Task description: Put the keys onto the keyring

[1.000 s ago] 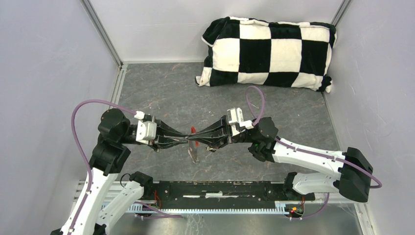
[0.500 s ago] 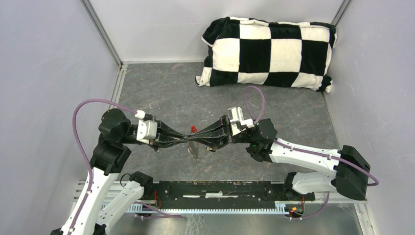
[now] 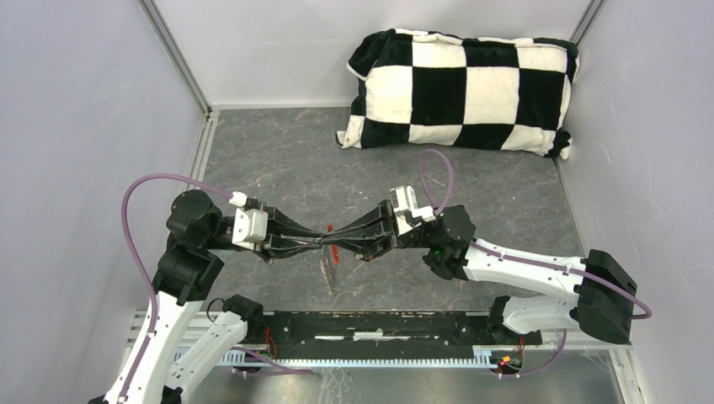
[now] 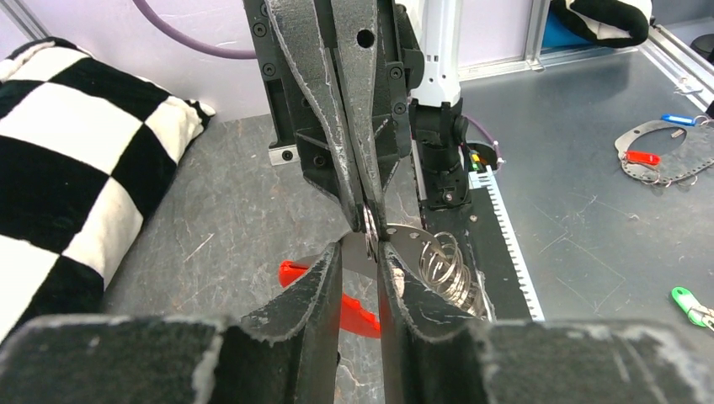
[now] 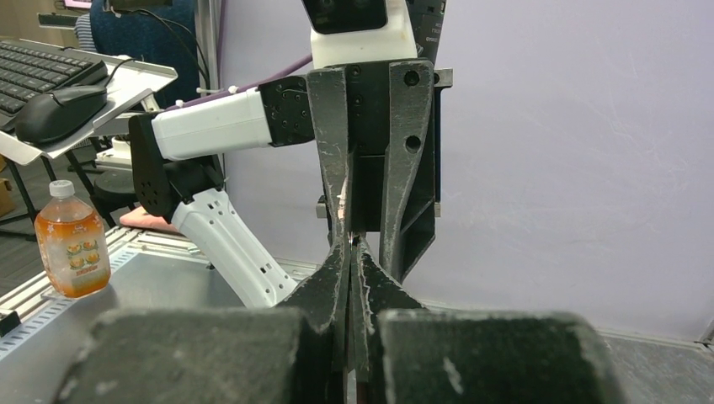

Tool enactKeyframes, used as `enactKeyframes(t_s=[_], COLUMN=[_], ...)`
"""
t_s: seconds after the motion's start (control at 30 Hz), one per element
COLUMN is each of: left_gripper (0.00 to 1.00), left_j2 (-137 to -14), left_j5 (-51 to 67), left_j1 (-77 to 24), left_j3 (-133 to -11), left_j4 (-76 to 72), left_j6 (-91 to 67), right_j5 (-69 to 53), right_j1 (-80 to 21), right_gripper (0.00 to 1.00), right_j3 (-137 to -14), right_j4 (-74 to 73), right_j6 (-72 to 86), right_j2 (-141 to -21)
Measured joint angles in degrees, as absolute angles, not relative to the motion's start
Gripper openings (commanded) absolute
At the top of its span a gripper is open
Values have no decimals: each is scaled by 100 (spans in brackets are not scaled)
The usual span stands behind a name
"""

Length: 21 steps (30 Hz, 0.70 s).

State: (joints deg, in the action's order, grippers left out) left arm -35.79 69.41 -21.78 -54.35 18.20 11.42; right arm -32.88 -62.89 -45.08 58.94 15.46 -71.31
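Observation:
My two grippers meet tip to tip above the middle of the table, left [image 3: 319, 242] and right [image 3: 338, 241]. In the left wrist view my left gripper [image 4: 360, 259] is part open around a flat silver piece of the keyring [image 4: 411, 242]. The red oval fob [image 4: 358, 316] lies under the fingers and the coil of silver rings [image 4: 444, 271] hangs to the right. My right gripper [image 4: 368, 217] is shut on a thin silver ring, edge-on. From above the fob [image 3: 334, 252] and the hanging rings [image 3: 327, 271] show. I cannot make out the keys.
A black-and-white checkered pillow [image 3: 459, 88] lies at the back right. A black rail [image 3: 379, 324] runs along the near edge. Grey walls close in both sides. Outside the cell are spare key sets [image 4: 652, 158] and a bottle [image 5: 71, 248].
Both grippers have barely moved. The hanging rings have swung a little to the left, and more of the red fob shows below the fingertips.

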Motion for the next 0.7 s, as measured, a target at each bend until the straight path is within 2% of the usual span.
enactKeyframes(t_s=[0.37,0.47,0.6,0.67,0.7], left_gripper=[9,16,19,31,32], left_j2=[-3590,-3616,-3662,-3671,-3671], left_j5=[7002,7013,7015,7015,7015], left_j1=[-2178,-2178,-2178,-2178,-2178], left_j3=[-5435,-5435,-5435,-5437,-5435], left_j4=[2008,2008,2032,2051,2053], left_j6=[1199,1208,1208,1208,1208], right_j5=[-3186,-3183,-3164,-3157,-3155], right_j1=[-6300,-6300,-6300,-6302,-6305], right_gripper=[0,1,1,1,1], right_j3=[-4506,-4473,-4401,-4383,-4375], right_j4=[5826,5867,5957,5979,5992], right_j6=[1520,1529,1573,1608,1627], right_j2=[-7131,-7131,-7131,-7133,-7133])
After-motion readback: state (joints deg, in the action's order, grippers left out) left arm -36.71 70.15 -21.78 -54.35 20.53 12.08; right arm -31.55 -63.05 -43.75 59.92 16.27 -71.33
